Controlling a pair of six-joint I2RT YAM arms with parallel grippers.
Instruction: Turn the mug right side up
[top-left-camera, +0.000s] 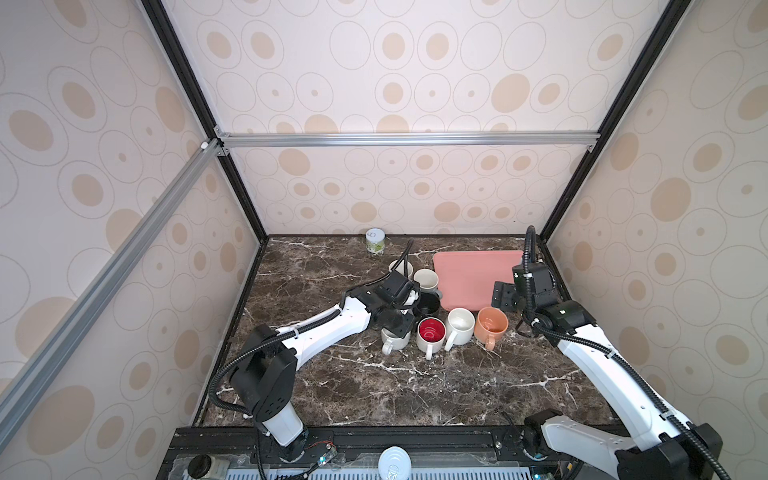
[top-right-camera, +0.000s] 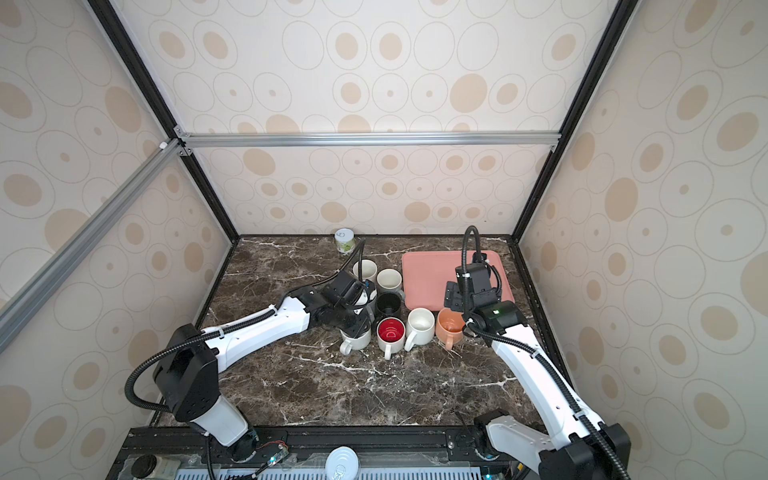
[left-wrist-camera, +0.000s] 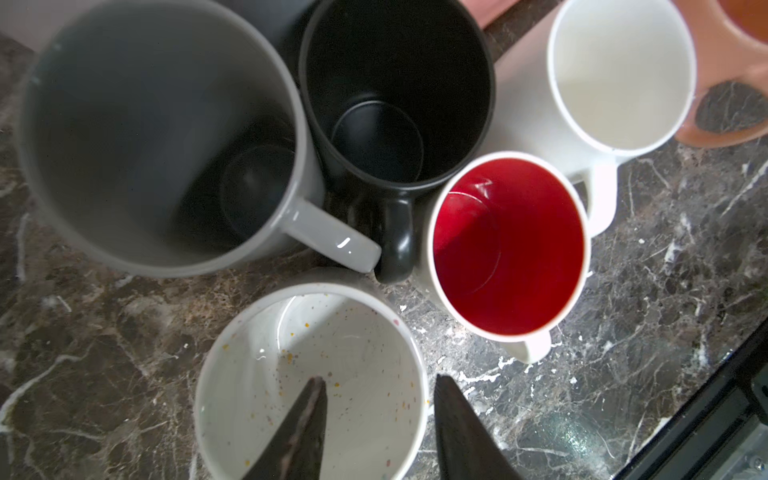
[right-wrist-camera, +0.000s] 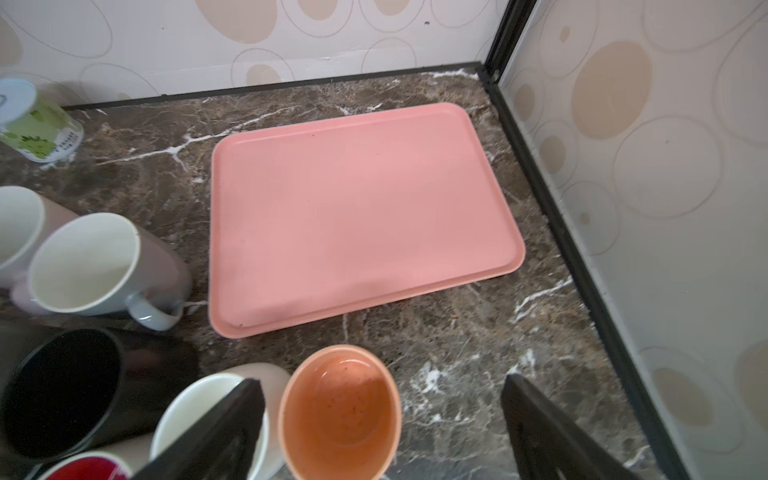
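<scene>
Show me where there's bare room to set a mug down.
The pink tray is bare. So is the marble table nearer than the red-lined mug. Crowded: mugs packed from speckled mug to orange mug.

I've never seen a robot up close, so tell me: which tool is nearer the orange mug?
Right. The right tool hovers open just over the orange mug. The left tool straddles the rim of the speckled mug, at the far end of the row.
</scene>
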